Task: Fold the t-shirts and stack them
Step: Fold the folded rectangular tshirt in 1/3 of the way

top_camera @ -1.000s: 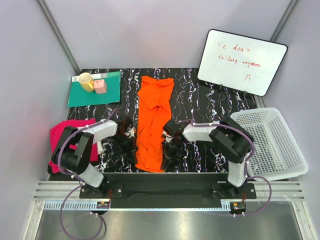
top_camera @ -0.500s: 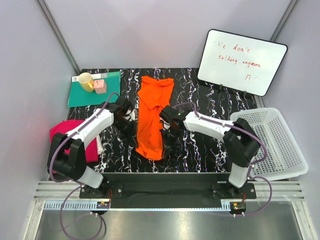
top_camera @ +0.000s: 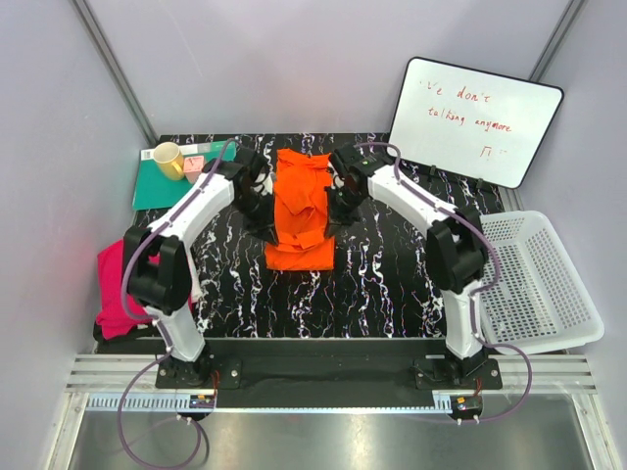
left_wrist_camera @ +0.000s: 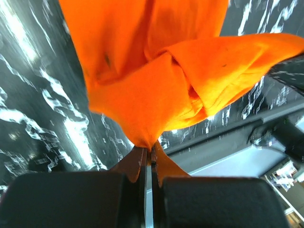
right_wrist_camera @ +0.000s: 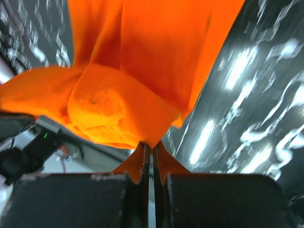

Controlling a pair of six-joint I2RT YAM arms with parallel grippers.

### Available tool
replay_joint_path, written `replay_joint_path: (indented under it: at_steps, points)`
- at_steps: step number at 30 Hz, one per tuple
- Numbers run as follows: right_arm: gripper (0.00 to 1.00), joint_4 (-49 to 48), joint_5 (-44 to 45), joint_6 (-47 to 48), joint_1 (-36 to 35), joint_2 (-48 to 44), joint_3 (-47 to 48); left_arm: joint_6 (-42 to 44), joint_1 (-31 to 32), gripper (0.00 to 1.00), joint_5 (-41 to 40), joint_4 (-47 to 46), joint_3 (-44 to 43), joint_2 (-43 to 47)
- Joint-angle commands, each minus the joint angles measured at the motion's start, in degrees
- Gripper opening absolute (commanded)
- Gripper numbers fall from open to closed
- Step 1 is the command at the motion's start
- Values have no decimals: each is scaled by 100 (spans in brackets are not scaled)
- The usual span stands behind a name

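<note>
Both arms swung away from their bases in the last second, dragging the near hem of the orange t-shirt [top_camera: 302,213] up to about its middle. My left gripper [top_camera: 255,188] and right gripper [top_camera: 343,186] ended level with the green mat [top_camera: 167,194], off to its right, one on each side of the shirt.

Progress, my read: orange shirt was already narrowed into a strip and was now being doubled end over end, so its fold looked nearly done. It was still rumpled on top and not let go. The magenta t-shirt [top_camera: 120,284] lay in an unfolded heap nearer the bases than the mat. That one was untouched, and stacking had not started.

Left wrist view: my left gripper [left_wrist_camera: 148,153] was clamped tight on a corner of orange cloth, which bunched out right past my fingertips [left_wrist_camera: 137,161]. Right wrist view: same for the right gripper [right_wrist_camera: 151,148], pinched closed on the other corner, fabric hanging just beyond it over the black tabletop.
</note>
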State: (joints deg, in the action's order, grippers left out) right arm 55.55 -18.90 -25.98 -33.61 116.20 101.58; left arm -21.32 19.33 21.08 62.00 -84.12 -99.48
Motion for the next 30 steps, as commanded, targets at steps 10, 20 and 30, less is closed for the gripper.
replay_joint_path:
  at_steps: [10,20,30]
  points:
    - [0,781,483,769,372,2089,3032,348,-448,98,-130,5,-1906,-1671]
    - [15,1116,852,375,767,3153,4844,541,-597,99,-350,-56,-1565,-1030]
    - [97,485,1117,540,785,1837,3703,647,-606,99,-341,-135,-1019,-739]
